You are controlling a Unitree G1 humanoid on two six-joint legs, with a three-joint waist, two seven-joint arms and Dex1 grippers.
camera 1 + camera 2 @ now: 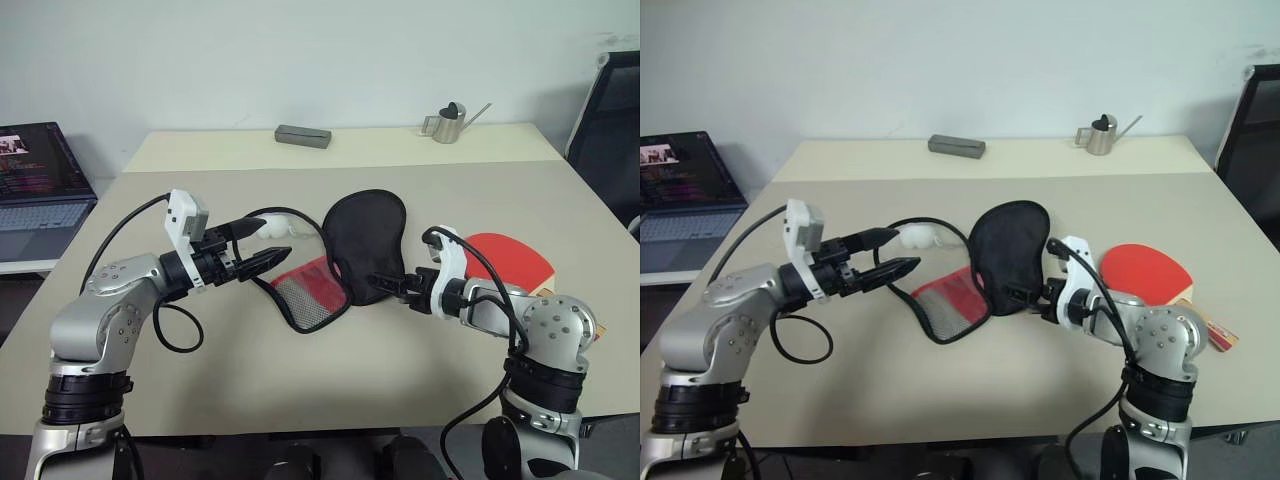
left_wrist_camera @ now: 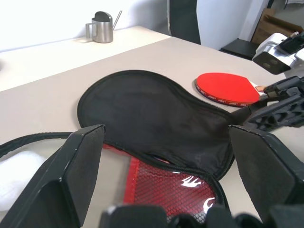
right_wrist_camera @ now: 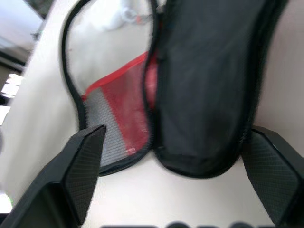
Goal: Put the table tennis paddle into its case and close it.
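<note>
Case point(image 1: 362, 245): lies unzipped at table centre, black flap flat, red mesh half point(image 1: 305, 295) flat at its 8 o'clock.
Paddle point(image 1: 508, 260): on the table at 3 o'clock of the case, outside it.
My right gripper point(image 1: 395, 287): spread, at the black flap's narrow end, pinching nothing.
My left gripper point(image 1: 262, 246): spread, empty, hovering at 9 o'clock.
Handling: I judge the case soft and floppy, the paddle stiff and light; best taken by its wooden handle.
Writing: none on the mesh, its white marks are glare.
</note>
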